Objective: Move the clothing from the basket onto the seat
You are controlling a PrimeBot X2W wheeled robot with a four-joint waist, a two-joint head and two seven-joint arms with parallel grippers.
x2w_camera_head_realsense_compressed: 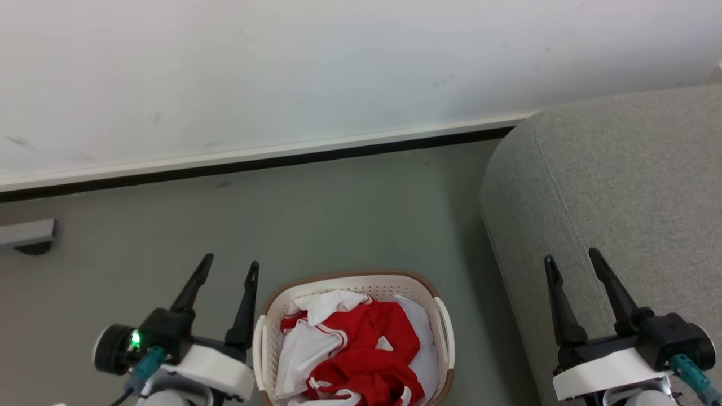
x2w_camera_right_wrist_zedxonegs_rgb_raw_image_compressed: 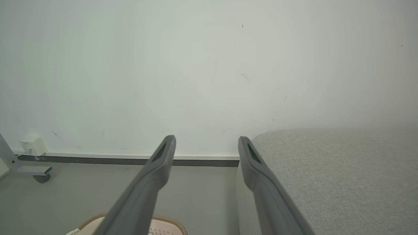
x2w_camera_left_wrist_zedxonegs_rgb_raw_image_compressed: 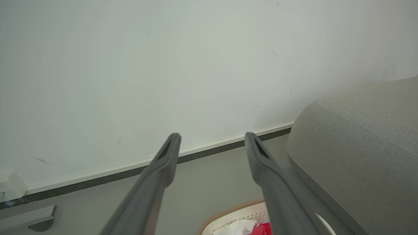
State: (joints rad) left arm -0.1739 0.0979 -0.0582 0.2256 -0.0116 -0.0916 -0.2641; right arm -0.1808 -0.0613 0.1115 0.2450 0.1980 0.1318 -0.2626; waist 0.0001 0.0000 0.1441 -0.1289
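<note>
- The clothing (x2w_camera_head_realsense_compressed: 361, 349), a rumpled heap of red and white fabric with striped trim, lies inside the basket (x2w_camera_head_realsense_compressed: 350, 279) and fills most of it. A red piece is on top, with white folds toward the basket's far rim.
- A pale liner cloth (x2w_camera_head_realsense_compressed: 420, 327) shows under the heap, against the basket's right wall.
- The basket stands upright on the grey floor (x2w_camera_head_realsense_compressed: 338, 214). Its near end is cut off by the lower edge of the head view.
- The left pincer (x2w_camera_head_realsense_compressed: 232, 260) hangs just beside the basket's left handle, outside the rim. Its jaws are spread wide with nothing between them, and the fingers point past the basket toward the wall (x2w_camera_head_realsense_compressed: 338, 67).
- The right pincer (x2w_camera_head_realsense_compressed: 571, 255) is well to the right of the basket, over the near edge of the seat (x2w_camera_head_realsense_compressed: 620, 180). It is also spread wide and carries nothing.
- The seat rises to the right of the basket, with a strip of floor between them. No garment lies on the part of it that can be seen.
- Beyond the basket, a dark skirting board (x2w_camera_head_realsense_compressed: 282, 155) runs along the foot of the wall.
- My judgement is that the task has not got under way. Nothing has been gripped or moved across, so every visible garment has to be lifted out and carried right to the seat. I cannot tell how many pieces are in the heap.
</note>
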